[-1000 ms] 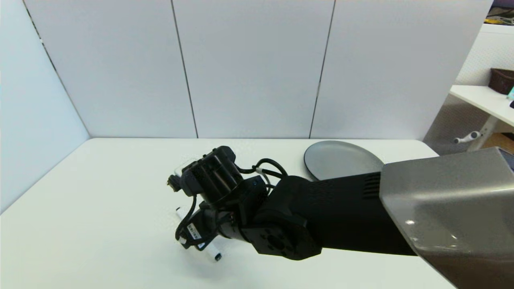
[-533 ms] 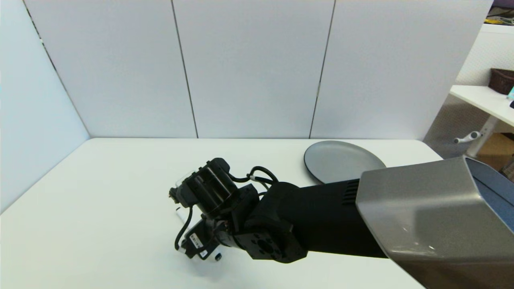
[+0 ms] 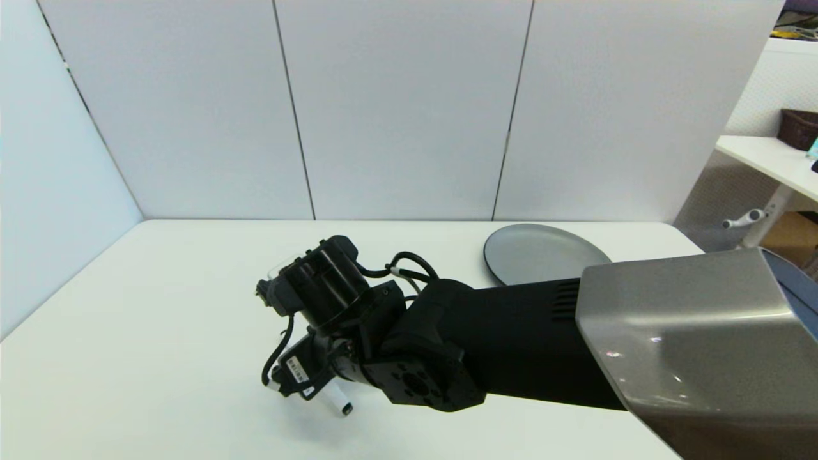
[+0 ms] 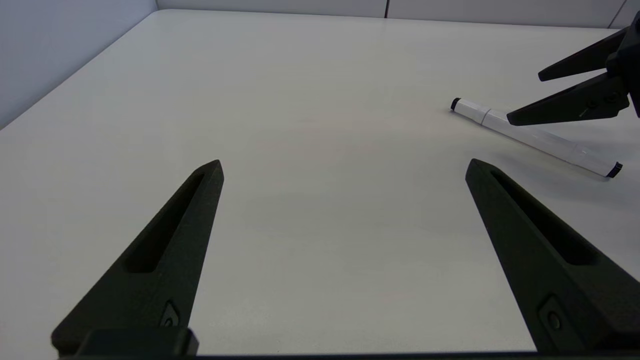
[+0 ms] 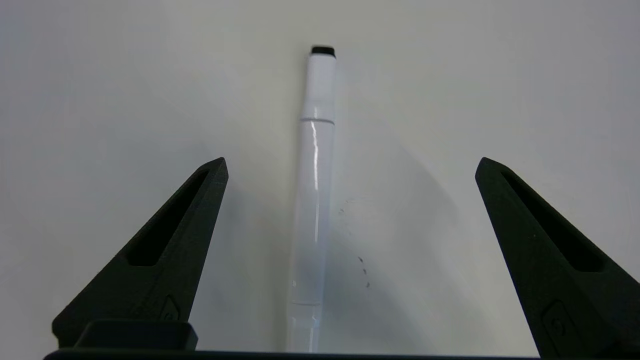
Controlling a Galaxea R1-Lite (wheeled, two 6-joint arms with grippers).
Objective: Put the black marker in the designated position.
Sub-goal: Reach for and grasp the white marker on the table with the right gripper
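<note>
The black marker [image 5: 314,190], a slim white barrel with black ends, lies flat on the white table. My right gripper [image 5: 350,162] hangs open just above it, one finger on each side and neither touching. In the head view the right wrist covers most of the marker [image 3: 337,402]; only its near end shows. The left wrist view shows the marker [image 4: 537,138] with the right gripper [image 4: 525,99] over it. My left gripper [image 4: 345,167] is open and empty, low over bare table to the marker's left. No mark on the tabletop shows the designated position.
A grey plate [image 3: 543,254] sits at the back right of the table [image 3: 160,332]. Grey partition walls close off the back and left sides. The right arm's forearm [image 3: 511,345] reaches across the table's right half.
The right wrist has sunk a little and shifted left over the marker, covering more of its far end. The marker has stayed where it lay.
</note>
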